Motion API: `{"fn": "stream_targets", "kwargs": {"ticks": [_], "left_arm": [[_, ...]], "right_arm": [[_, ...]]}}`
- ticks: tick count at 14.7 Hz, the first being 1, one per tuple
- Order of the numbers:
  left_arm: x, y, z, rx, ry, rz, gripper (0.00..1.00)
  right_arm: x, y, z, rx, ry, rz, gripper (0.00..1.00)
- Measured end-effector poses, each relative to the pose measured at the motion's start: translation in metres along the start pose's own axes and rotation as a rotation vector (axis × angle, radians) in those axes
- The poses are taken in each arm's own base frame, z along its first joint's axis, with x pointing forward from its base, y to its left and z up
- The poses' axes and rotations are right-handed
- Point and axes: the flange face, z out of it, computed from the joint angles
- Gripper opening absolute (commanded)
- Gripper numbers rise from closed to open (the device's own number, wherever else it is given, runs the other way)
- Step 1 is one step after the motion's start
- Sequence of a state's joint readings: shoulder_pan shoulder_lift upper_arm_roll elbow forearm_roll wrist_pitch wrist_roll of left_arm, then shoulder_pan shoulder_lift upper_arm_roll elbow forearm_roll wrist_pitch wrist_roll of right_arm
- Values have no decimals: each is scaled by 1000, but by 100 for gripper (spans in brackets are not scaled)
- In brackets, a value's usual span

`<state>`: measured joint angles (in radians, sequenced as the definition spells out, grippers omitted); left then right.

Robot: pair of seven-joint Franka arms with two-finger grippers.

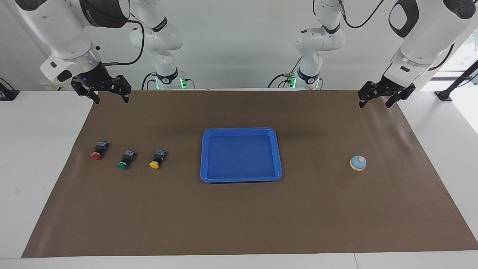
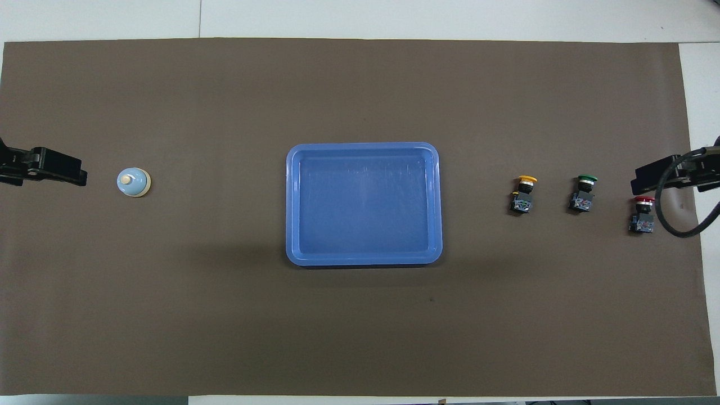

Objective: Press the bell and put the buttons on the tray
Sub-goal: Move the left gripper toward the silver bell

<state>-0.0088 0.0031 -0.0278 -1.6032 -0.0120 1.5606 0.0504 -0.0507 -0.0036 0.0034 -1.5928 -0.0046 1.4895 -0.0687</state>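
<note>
Both arms wait raised over the mat's (image 1: pixel 239 209) robot-side corners: left gripper (image 1: pixel 378 100) fingers apart, empty; right gripper (image 1: pixel 111 98) fingers apart, empty. Farther out, in a row: bell (image 1: pixel 357 163) at left arm's end, blue tray (image 1: pixel 241 130) centre and bare, then yellow button (image 1: pixel 157 159), green button (image 1: pixel 126 160), red button (image 1: pixel 99 150). No readable labels.

Two white robot arms, both raised and waiting. Left gripper (image 1: pixel 381 96) hanging from a bent wrist, black fingers spread apart and pointing down (nothing between them). Right gripper (image 1: pixel 111 94) in a mirrored pose, fingers likewise apart and empty. Forearms slanting in from the outer corners, elbows high, bases upright side by side.
</note>
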Motion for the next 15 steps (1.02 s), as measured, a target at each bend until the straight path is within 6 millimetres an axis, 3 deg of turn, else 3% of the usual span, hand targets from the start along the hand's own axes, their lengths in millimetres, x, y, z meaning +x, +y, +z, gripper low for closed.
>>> {"fn": "stream_targets", "kwargs": {"ticks": [10,11,12,15], "left_arm": [[1,2,0,1,6,4,100],[3,4,-1,2,27,7,57],[8,4,-3,3,66,7,1],[12,3,-2,3,97,-26,0]], "right_arm": [[0,0,0,0,0,0,100],[0,0,0,0,0,0,100],[0,0,0,0,0,0,100],[0,0,0,0,0,0,100]]}}
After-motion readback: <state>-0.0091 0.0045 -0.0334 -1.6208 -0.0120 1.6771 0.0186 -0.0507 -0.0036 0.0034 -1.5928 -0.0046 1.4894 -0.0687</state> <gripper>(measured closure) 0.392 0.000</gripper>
